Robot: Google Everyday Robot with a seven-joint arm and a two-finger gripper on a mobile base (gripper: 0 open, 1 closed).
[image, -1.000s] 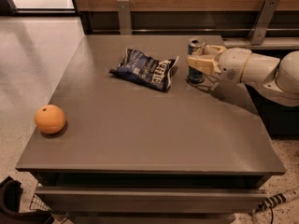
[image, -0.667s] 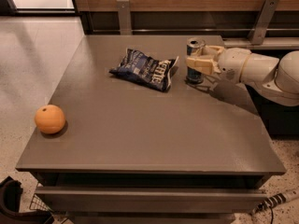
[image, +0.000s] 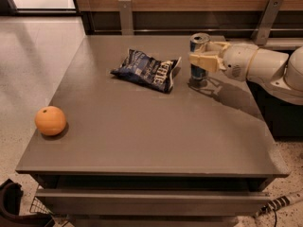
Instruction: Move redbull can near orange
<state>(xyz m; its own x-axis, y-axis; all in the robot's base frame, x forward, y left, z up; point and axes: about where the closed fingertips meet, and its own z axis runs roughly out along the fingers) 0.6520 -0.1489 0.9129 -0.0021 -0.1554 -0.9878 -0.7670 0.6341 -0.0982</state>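
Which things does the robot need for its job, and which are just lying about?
For the job: redbull can, back right; orange, front left edge; pincer, at the can.
Just lying about: dark blue chip bag, beside the can.

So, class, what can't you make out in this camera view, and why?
Redbull can: middle hidden by the hand, at the table's far right.
Chip bag: lettering too blurred to read.
Robot arm: cut off by the right edge.
Dark object, bottom left: cut off by the corner.
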